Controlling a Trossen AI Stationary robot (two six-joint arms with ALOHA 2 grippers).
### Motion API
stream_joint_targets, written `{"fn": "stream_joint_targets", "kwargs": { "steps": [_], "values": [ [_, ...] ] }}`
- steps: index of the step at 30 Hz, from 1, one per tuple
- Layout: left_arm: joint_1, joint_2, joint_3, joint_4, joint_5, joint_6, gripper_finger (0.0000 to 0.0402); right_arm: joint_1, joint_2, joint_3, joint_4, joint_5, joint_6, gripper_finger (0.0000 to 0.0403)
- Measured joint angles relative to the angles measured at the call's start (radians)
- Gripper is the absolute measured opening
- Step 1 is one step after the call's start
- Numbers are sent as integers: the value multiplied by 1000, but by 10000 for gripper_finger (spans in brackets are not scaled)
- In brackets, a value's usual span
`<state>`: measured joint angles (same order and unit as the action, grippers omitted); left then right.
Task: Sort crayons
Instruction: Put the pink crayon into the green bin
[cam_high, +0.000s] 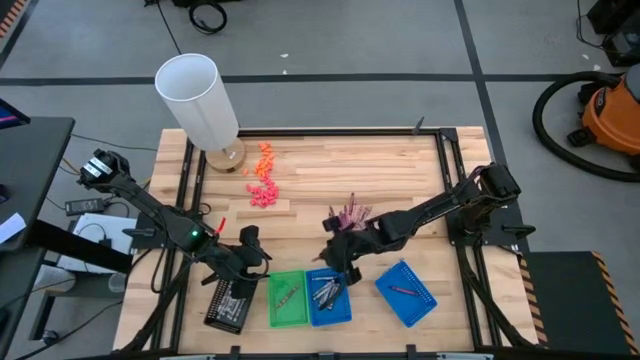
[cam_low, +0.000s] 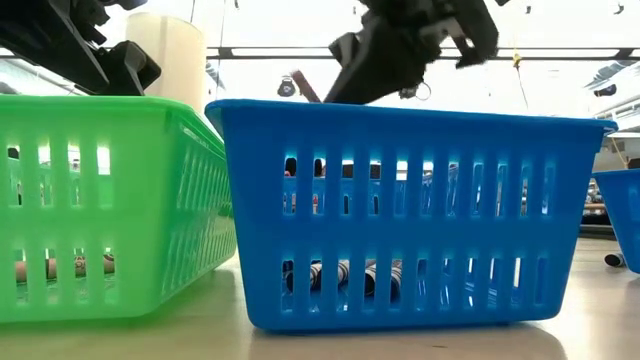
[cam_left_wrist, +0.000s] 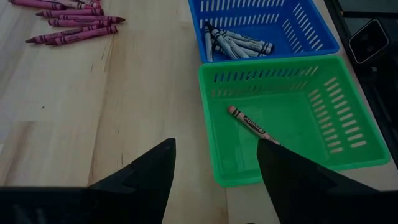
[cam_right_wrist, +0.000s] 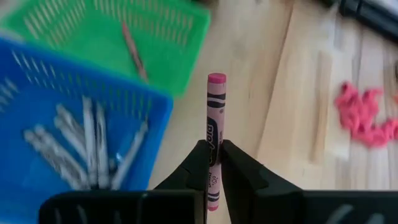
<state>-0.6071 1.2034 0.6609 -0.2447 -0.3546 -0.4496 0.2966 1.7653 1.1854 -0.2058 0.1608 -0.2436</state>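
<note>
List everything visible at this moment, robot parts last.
Green tray: one, front of table, holding one red-brown crayon.
Blue trays: two; middle one holds several silver-grey crayons, right one holds one dark crayon.
Pink crayon pile: several, magenta, table centre.
Orange and pink bits: scattered near the white cylinder.
Black block: one, left of green tray.
Left gripper: fingers open, empty, beside green tray.
Right gripper: fingers shut on one pink crayon, near middle blue tray.

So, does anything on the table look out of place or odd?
Nothing looks spilled or damaged. The one oddity: the blue tray on the right sits askew, while the green tray and the middle blue tray stand straight, side by side.
</note>
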Motion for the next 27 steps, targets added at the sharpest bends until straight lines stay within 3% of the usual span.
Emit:
{"fn": "stream_joint_targets", "kwargs": {
  "steps": [6, 17, 27],
  "values": [
    [0, 0, 0, 0, 0, 0, 238, 0, 0, 0, 132, -100, 3, 37],
    [0, 0, 0, 11, 0, 0, 238, 19, 66, 0, 305, -170, -15, 37],
    [-3, 5, -1, 26, 0, 0, 238, 51, 182, 6, 624, -206, -30, 37]
  ]
}}
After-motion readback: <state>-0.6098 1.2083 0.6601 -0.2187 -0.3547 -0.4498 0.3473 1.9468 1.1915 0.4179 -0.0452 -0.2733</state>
